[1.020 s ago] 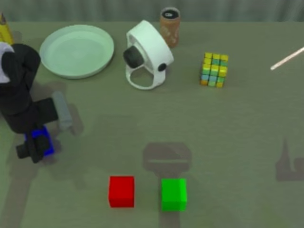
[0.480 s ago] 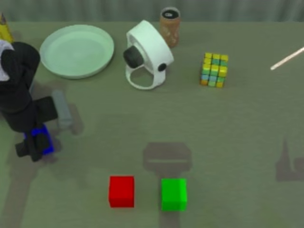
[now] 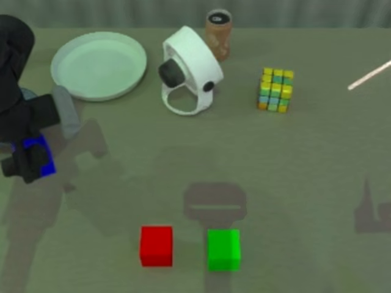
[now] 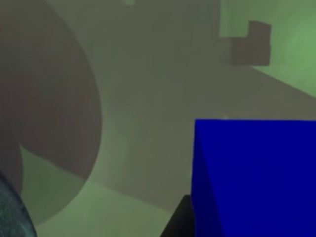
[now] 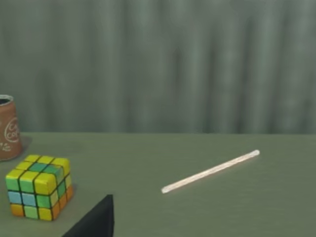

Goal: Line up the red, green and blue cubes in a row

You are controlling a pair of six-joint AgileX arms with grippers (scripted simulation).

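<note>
red cube: near edge of counter, left of centre, flat on the surface
green cube: just right of the red one, a gap between them, roughly level with it
blue cube: far left, clamped in the left end effector, well apart from the other two; wrist view shows it filling one corner, counter and shadows behind
left end effector: at left edge, fingers closed on the blue cube, dark finger seen against the cube's side
left arm: black, runs up the left edge toward the top left corner
right end effector: not seen in top view; only a dark bit at the edge of the right wrist view, fingers can't tell
puzzle cube: right of centre, farther back; also seen from right wrist
white stand thing: round white housing with dark knob, centre back
plate: pale green, back left, beside the white thing
brown can: upright, far edge, just behind the white thing
stick: thin, pale, lying at an angle at the right edge
</note>
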